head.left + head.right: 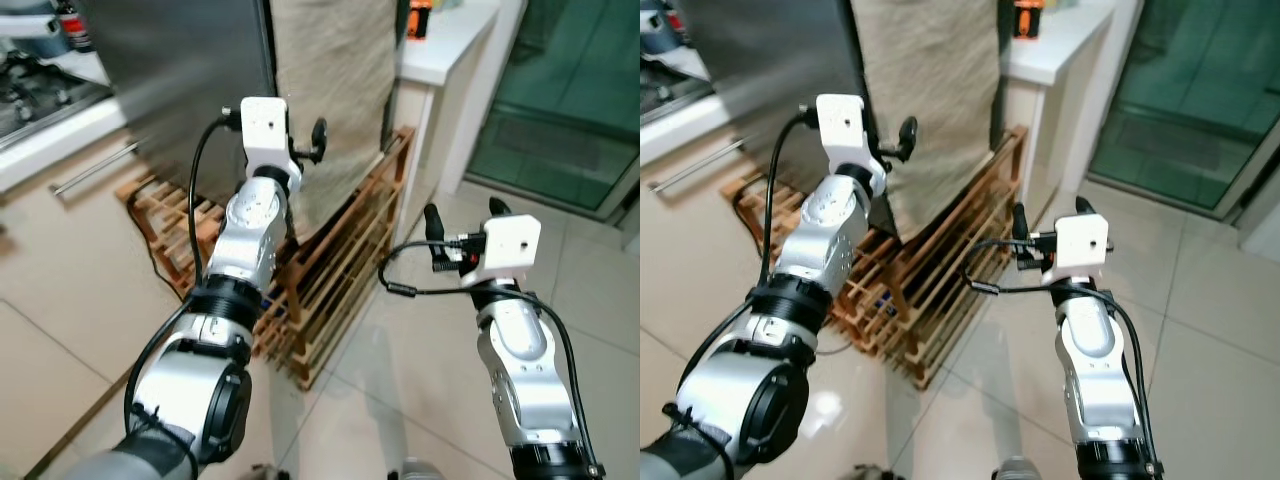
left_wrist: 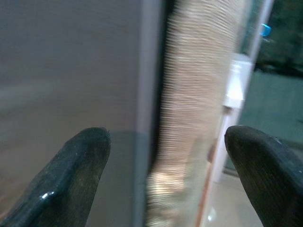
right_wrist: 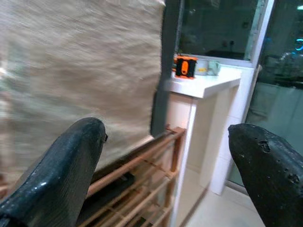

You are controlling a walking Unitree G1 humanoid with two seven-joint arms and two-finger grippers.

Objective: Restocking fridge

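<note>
The fridge (image 1: 190, 70) is a tall grey steel body at the upper left, with a beige cloth (image 1: 330, 90) hanging along its side. My left gripper (image 1: 273, 120) is raised in front of the fridge's right edge, open and holding nothing. In the left wrist view its fingers (image 2: 80, 165) frame the steel face (image 2: 71, 61) and the cloth (image 2: 194, 94). My right gripper (image 1: 465, 210) hovers lower over the floor tiles, open and empty, pointing at the cloth (image 3: 80, 71) and the counter (image 3: 203, 87).
A slatted wooden rack (image 1: 330, 270) lies on the floor under the fridge and cloth. A white counter (image 1: 440, 45) carries an orange item (image 1: 420, 18). A glass door (image 1: 560, 100) is on the right, and a hob (image 1: 30, 90) with a drawer handle (image 1: 95, 170) on the left.
</note>
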